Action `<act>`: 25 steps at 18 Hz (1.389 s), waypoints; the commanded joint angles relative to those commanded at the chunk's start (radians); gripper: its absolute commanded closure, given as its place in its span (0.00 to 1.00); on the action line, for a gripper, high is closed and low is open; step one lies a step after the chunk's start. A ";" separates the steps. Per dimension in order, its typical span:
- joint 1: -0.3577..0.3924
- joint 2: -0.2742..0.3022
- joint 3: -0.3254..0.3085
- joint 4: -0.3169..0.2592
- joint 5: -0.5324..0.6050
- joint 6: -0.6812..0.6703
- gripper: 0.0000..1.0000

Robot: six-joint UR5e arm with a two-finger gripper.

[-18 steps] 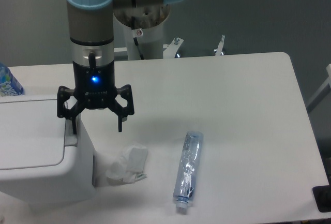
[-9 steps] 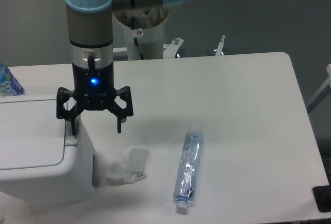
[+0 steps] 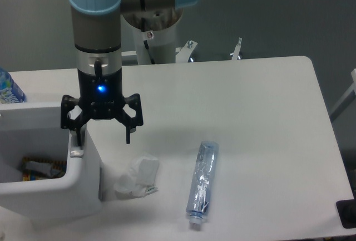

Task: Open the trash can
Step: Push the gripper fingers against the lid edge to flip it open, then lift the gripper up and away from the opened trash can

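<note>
A: Sitting at the table's near-left corner, the boxy white plastic trash can [image 3: 53, 188] has its top open, rubbish visible inside, long axis running left-right.

B: Yep, black two-finger gripper [image 3: 103, 138] spread wide over its right rim; crumpled white paper [image 3: 137, 176] and clear plastic bottle [image 3: 202, 182] lie right.

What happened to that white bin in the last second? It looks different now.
The trash can opened: its flat lid is gone from view, and you now see inside, with some rubbish at the bottom. The tool stayed open over the bin's right edge. The crumpled paper and plastic bottle did not move.

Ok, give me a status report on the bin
Claw open, one finger at the push tab. Trash can open, contents showing. Crumpled paper, bottle clear of it.
</note>
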 joint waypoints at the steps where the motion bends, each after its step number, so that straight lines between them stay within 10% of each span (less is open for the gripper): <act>1: 0.000 0.003 0.005 0.000 0.002 0.000 0.00; 13: 0.201 0.073 0.114 -0.011 0.014 0.046 0.00; 25: 0.302 0.161 0.052 -0.250 0.319 0.765 0.00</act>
